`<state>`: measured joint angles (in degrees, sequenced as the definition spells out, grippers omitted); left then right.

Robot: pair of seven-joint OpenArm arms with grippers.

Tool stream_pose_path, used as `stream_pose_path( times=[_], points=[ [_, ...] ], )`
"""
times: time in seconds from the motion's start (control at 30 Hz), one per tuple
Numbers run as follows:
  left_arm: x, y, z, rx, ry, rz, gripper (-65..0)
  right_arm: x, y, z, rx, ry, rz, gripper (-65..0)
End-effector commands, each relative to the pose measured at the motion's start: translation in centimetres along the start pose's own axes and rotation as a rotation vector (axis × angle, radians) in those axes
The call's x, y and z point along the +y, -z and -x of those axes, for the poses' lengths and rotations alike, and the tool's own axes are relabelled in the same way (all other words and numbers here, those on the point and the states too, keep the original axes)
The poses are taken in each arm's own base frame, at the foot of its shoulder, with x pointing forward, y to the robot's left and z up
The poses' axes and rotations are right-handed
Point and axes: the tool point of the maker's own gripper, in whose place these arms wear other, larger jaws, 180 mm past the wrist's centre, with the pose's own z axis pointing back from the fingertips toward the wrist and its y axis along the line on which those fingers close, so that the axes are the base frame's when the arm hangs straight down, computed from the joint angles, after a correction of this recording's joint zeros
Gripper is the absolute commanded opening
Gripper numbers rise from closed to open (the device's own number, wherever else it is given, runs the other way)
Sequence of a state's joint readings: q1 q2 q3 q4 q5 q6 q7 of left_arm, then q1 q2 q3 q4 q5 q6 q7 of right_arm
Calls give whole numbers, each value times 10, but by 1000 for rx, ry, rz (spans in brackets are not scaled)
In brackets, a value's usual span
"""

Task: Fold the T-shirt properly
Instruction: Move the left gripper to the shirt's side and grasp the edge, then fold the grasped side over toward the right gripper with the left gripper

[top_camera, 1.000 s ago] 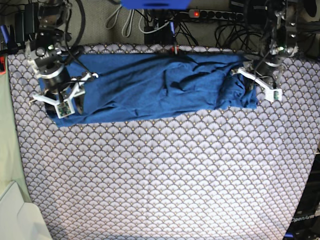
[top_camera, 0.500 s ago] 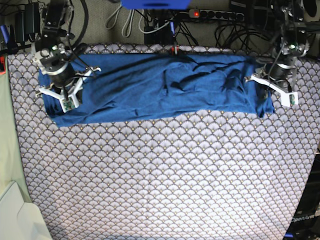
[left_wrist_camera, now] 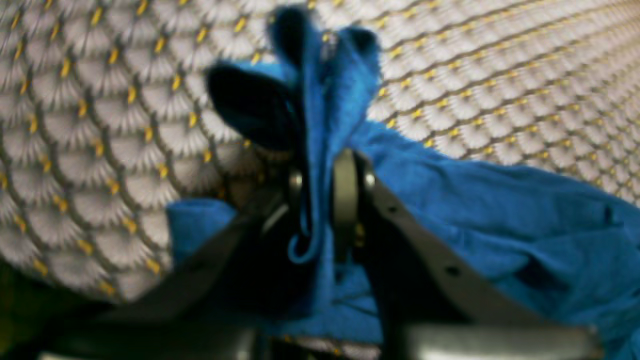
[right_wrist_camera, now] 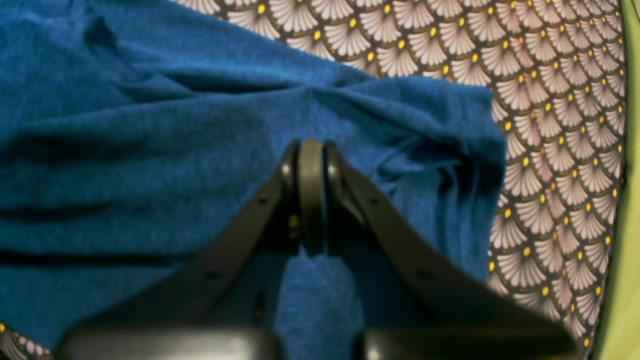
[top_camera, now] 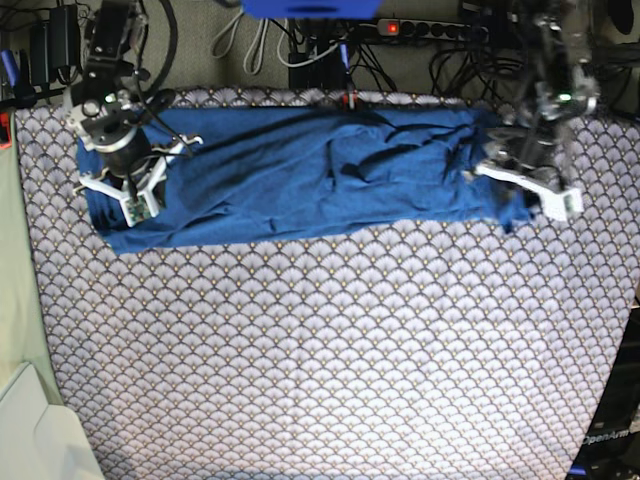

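The blue T-shirt [top_camera: 290, 175] lies in a wide band from ten to two o'clock on the scallop-patterned surface [top_camera: 330, 350]. At two o'clock, the left gripper [left_wrist_camera: 320, 185] pinches a bunched fold; at ten, the right gripper [right_wrist_camera: 312, 150], fully closed, grips nothing above the cloth.

Soft, matt blue knit cloth forms the shirt [top_camera: 290, 180], wrinkled on top; beneath the shirt, a patterned covering [top_camera: 320, 350] looks smooth.
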<state>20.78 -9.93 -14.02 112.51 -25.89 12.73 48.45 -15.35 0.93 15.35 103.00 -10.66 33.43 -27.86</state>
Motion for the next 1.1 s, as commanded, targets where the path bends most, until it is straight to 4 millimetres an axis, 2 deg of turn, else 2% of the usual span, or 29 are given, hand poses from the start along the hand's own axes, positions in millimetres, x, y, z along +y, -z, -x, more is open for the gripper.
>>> stream_pose_path(
  times=[0.0,0.17,0.27,0.5,0.6,0.9,1.07],
  points=[
    [-17,-1,-4,-20,-7,34,-647,-4,-3,-14,-48,-9,8,-650],
    [-80,6,18,13,1,101,-647,-5,-2,-14,-46,-12,10,-650],
    [-111,5,27,31,-14,127,-647,-6,-3,-14,-46,-17,13,-650],
    [-186,-5,43,76,-25,249,-648,-9,-3,-14,-45,-20,19,-650],
    [-205,-9,44,80,-20,277,-648,-19,-6,-9,-38,-8,46,-650],
    [-236,4,70,163,-21,275,-648,-37,-10,-7,-26,-44,76,-650],
    [-247,5,57,136,-25,296,-648,-40,-10,-6,-25,-52,79,-650]
  ],
)
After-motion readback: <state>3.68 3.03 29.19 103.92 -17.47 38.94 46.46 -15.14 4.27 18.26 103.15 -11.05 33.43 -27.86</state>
